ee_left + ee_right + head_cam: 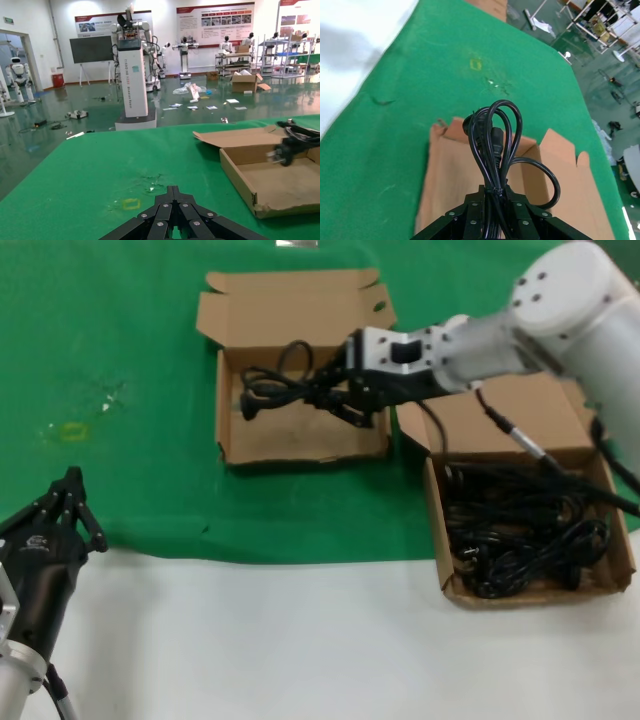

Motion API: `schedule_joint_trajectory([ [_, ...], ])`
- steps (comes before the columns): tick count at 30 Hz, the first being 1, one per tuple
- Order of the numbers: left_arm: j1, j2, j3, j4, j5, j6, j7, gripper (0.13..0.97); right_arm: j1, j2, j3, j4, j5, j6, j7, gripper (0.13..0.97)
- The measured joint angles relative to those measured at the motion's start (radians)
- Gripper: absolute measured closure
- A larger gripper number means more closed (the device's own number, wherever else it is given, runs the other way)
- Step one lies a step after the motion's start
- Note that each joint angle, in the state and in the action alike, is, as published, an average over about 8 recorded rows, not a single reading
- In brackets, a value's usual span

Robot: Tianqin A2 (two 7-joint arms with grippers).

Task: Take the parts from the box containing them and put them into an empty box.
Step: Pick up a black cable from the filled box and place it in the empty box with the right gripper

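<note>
Right hand (pixel 345 392) is clamped on a coiled thin black power cord (pixel 285 390), holding it low over the floor of the shallow brown cardboard box with its lid folded back (pixel 300 445), which lies at about twelve o'clock on the green-covered bench (pixel 130 460). From the right wrist view the cord's (pixel 495 145) loops and moulded plug fan out ahead of the closed fingers, pinched where the strands are gathered together. That bundled waist looks like the right place to take hold: the cord is light and floppy, its glossy sheath probably a bit slippery, so a grip on a single loop would likely let the coil unravel or slide. It seems robust, and dropping it should do no harm. Loose loops could catch on the box wall as it goes down.

At about three o'clock the second brown cardboard box (pixel 440 540) holds a tangled heap of more black cords (pixel 525 530), which may drag one another when lifted.

Left hand (pixel 68 510) waits at about eight o'clock near the bench's edge, its fingers drawn together and empty.
</note>
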Motion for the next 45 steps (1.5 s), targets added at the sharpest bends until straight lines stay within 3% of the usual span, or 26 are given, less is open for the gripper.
schedule_joint_trajectory([
  [4, 0.0, 0.0, 0.0, 0.0, 0.0, 0.0, 0.0, 0.953, 0.045, -0.073, -0.029, -0.148, 0.073, 0.07, -0.096, 0.883],
  [8, 0.0, 0.0, 0.0, 0.0, 0.0, 0.0, 0.0, 0.953, 0.067, -0.112, -0.131, -0.229, 0.196, 0.143, -0.15, 0.883],
  [16, 0.0, 0.0, 0.0, 0.0, 0.0, 0.0, 0.0, 0.953, 0.074, -0.132, -0.363, -0.283, 0.425, 0.251, -0.181, 0.883],
  [23, 0.0, 0.0, 0.0, 0.0, 0.0, 0.0, 0.0, 0.953, 0.069, -0.136, -0.499, -0.295, 0.561, 0.304, -0.202, 0.883],
  [31, 0.0, 0.0, 0.0, 0.0, 0.0, 0.0, 0.0, 0.953, 0.057, -0.136, -0.576, -0.287, 0.626, 0.346, -0.226, 0.88],
  [45, 0.0, 0.0, 0.0, 0.0, 0.0, 0.0, 0.0, 0.953, 0.046, -0.136, -0.592, -0.289, 0.625, 0.381, -0.248, 0.814],
])
